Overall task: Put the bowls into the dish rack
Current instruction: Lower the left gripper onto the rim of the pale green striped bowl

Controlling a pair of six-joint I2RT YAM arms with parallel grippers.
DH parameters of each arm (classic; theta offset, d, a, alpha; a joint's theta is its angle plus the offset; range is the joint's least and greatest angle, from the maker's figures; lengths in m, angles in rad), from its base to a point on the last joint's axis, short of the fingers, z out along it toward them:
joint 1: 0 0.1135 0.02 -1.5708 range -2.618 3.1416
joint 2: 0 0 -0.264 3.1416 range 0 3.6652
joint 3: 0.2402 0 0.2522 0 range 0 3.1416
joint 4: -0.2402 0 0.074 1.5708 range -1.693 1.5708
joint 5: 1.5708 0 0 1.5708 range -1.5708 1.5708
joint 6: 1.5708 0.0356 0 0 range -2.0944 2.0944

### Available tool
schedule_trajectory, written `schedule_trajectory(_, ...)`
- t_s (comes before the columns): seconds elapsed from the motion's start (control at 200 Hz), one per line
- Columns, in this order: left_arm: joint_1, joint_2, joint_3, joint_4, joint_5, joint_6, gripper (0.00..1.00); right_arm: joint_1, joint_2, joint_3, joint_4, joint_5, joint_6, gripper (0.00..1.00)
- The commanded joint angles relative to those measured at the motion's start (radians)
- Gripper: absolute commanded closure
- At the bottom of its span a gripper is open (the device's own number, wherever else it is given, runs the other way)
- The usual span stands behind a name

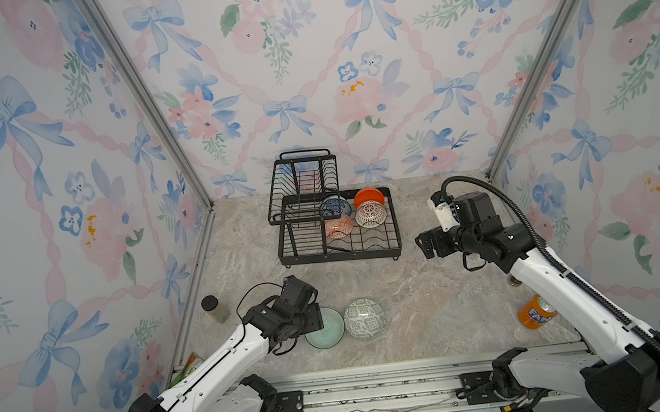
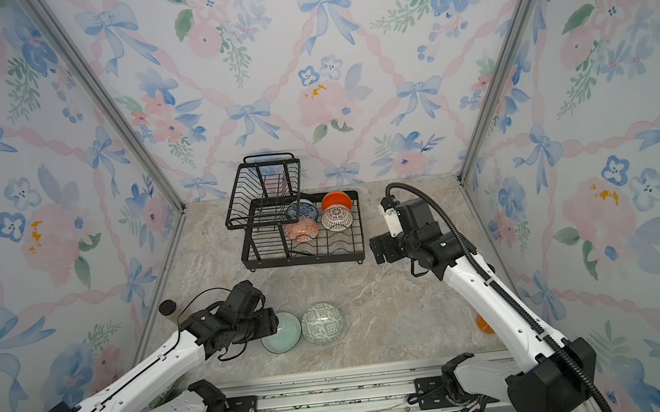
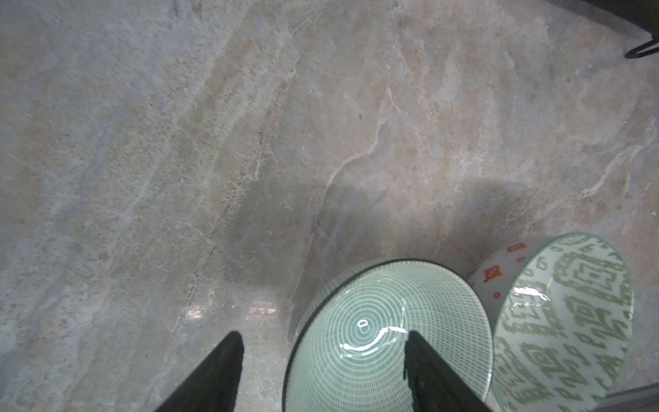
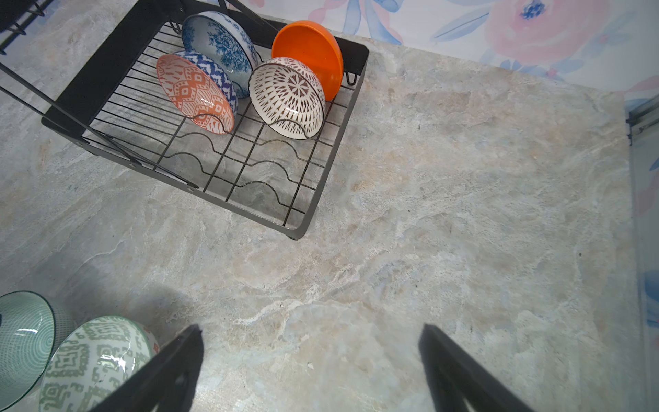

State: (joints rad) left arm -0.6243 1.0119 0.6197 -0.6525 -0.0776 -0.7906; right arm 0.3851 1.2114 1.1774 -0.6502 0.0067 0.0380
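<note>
Straddling rim of glossy celadon bowl (image 3: 356,306), left jaws parted, right jaws spread

- Both top views look from high above the near edge, down and forward over the whole marbled grey-beige stone worktop (image 1: 433,288) (image 2: 391,292) to the flowered back wall (image 1: 306,71); they share nearly everything.
- The left wrist view looks steeply down from close by, past the left end effector (image 3: 322,333), onto a pale celadon green ribbed bowl (image 3: 356,364) and a grey-green geometric bowl (image 3: 563,321).
- The right wrist view looks from farther off, past the right end effector (image 4: 312,326), towards the black wire dish rack (image 4: 92,82); both bowls show there too.
</note>
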Motion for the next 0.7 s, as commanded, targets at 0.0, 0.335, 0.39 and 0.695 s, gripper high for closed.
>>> schedule_trajectory(0.0, -0.009, 0.016, -0.015, 0.001, 0.008, 0.0, 0.31, -0.012, 0.0, -0.002, -0.005, -0.005, 0.008, 0.03)
schedule_trajectory(0.335, -0.029, 0.037, -0.024, 0.004, -0.025, -0.009, 0.42, -0.011, -0.019, -0.008, -0.008, -0.005, 0.007, 0.03)
schedule_trajectory(0.39, -0.031, 0.049, -0.028, 0.004, -0.035, -0.012, 0.43, -0.011, -0.019, -0.007, -0.009, -0.005, 0.006, 0.03)
schedule_trajectory(0.695, -0.032, 0.075, -0.031, 0.013, -0.05, -0.004, 0.53, -0.011, -0.01, -0.005, -0.007, -0.008, 0.007, 0.03)
